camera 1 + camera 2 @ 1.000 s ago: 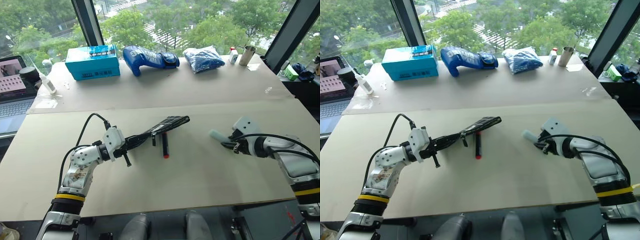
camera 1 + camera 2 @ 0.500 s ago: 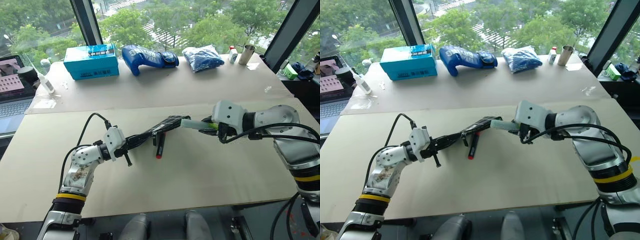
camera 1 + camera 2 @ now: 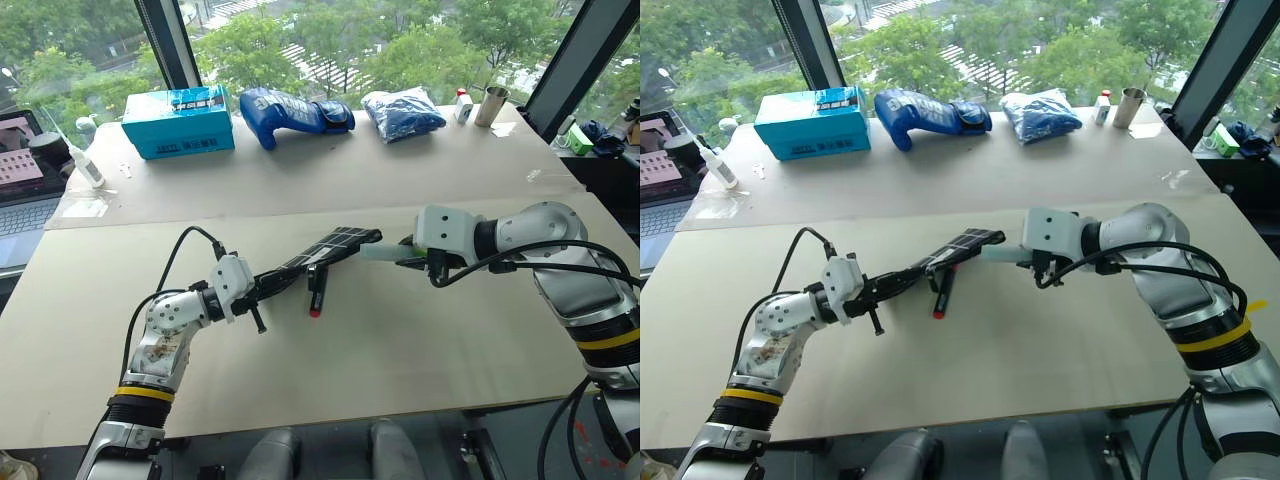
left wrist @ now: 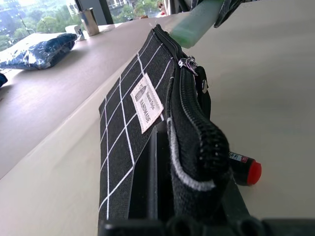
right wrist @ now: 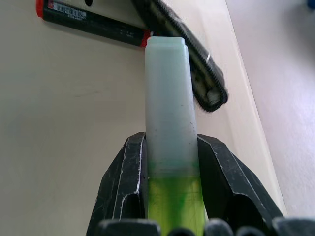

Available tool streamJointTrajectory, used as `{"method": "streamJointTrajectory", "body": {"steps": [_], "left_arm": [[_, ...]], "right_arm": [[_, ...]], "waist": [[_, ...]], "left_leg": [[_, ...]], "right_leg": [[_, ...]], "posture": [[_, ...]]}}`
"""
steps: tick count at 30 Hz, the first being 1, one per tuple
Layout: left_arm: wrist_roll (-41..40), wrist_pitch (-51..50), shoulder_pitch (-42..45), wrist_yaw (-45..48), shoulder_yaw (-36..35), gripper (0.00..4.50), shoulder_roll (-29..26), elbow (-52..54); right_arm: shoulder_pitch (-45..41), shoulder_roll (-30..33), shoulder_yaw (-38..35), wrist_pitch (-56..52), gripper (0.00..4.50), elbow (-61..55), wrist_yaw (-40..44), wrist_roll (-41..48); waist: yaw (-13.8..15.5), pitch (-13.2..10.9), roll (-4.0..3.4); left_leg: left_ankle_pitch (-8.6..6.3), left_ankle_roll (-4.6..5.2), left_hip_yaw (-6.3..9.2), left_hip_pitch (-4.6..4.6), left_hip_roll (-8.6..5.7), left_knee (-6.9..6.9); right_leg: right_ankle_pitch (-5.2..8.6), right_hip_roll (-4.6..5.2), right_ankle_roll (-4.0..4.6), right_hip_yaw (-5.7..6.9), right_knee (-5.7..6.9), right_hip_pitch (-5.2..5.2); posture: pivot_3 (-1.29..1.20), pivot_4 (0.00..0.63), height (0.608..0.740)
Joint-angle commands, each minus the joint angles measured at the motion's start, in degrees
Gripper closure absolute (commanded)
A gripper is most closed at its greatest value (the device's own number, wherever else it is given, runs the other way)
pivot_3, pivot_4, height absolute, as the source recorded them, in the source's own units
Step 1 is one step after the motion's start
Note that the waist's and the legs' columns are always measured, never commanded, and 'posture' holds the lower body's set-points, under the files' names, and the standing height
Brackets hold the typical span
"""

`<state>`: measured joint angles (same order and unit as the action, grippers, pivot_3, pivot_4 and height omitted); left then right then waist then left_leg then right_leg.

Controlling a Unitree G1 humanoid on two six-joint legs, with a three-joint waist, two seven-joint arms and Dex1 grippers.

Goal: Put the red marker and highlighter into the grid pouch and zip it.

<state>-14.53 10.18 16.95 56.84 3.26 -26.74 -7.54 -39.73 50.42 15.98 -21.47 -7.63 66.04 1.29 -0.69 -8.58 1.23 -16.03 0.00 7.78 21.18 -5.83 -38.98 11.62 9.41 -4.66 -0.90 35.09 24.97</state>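
A: Beige tabletop (image 3: 400, 380), windows and trees behind. Back edge, left to right: laptop (image 3: 22, 165), teal box (image 3: 182, 122), blue glove (image 3: 295, 110), blue bag (image 3: 405, 113), metal cup (image 3: 489, 106).

B: Changes since a second ago?

A: Left gripper (image 3: 262, 288) has held its spot, fingers clamped tight on the near end of the grid pouch (image 3: 330, 250), which sticks out off the table, slanting up to the right. Right gripper (image 3: 415, 258) has swung in from the right side of the table and risen. A second ago it sat well apart from the pouch; now the highlighter (image 3: 383, 253) it carries has its pale end just at the pouch's far end.

B: Right fingers?

A: Narrow, pinching the highlighter near its green part, one finger on each side; the pale barrel juts out beyond them.

B: Red marker?

A: Red marker (image 3: 316, 291) lies on the table under the raised pouch, red end toward the robot. It looks slightly shifted against the earlier frame, though the camera has moved too.

B: Pouch mouth?

A: From the left wrist, the zipper (image 4: 194, 123) runs along the upper edge, pull near the far end; whether the highlighter tip is inside, I cannot tell.

B: Open room?

A: Broad bare tabletop in front of both arms and between them; the back items stand well apart.
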Motion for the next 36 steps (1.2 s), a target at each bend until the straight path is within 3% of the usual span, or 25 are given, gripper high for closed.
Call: {"method": "streamJointTrajectory", "body": {"steps": [1,10,20,27,36], "left_arm": [[1.09,2.48,-0.29,0.40,0.59,4.50,-0.36,0.55],[0.81,2.68,-0.15,0.20,0.49,4.50,0.10,0.56],[1.03,2.90,-0.32,0.75,1.35,4.50,0.29,0.43],[0.78,3.26,0.12,0.75,1.71,4.50,0.76,-0.45],[0.79,3.68,0.54,1.25,1.99,4.50,1.38,-1.51]], "right_arm": [[-1.06,0.84,-2.24,-0.64,3.46,0.17,0.86,0.57],[-1.47,-0.33,-0.39,-1.09,3.46,2.91,-0.01,-2.32],[-8.24,-8.60,7.53,-1.07,3.46,4.74,-0.57,-9.50],[-9.77,-10.60,8.01,-1.76,3.46,2.50,1.96,-9.20],[-10.46,-18.93,14.87,9.60,3.46,-0.75,-0.97,-13.89]], "waist": [[0.00,0.00,0.00],[0.00,0.00,0.00],[-0.32,0.00,0.00],[0.02,0.00,0.00],[-0.49,0.00,-0.01]], "left_leg": [[0.00,0.00,0.00,0.00,0.00,0.00],[0.00,0.00,-0.01,0.01,0.00,0.01],[0.00,-0.01,-0.04,0.02,0.02,0.02],[0.01,-0.03,-0.02,0.06,-0.05,-0.01],[0.02,-0.04,0.00,0.05,-0.01,0.01]], "right_leg": [[0.00,0.00,0.00,0.00,0.00,0.00],[0.00,0.00,0.00,0.00,0.01,0.04],[-0.01,0.00,0.01,-0.01,0.04,0.11],[-0.02,0.06,0.00,0.00,0.04,0.13],[-0.02,0.02,0.00,0.01,0.18,0.27]], "posture": [[0.00,0.150,0.740],[0.00,0.150,0.740],[0.00,0.150,0.740],[0.00,0.150,0.740],[0.00,0.150,0.740]]}}
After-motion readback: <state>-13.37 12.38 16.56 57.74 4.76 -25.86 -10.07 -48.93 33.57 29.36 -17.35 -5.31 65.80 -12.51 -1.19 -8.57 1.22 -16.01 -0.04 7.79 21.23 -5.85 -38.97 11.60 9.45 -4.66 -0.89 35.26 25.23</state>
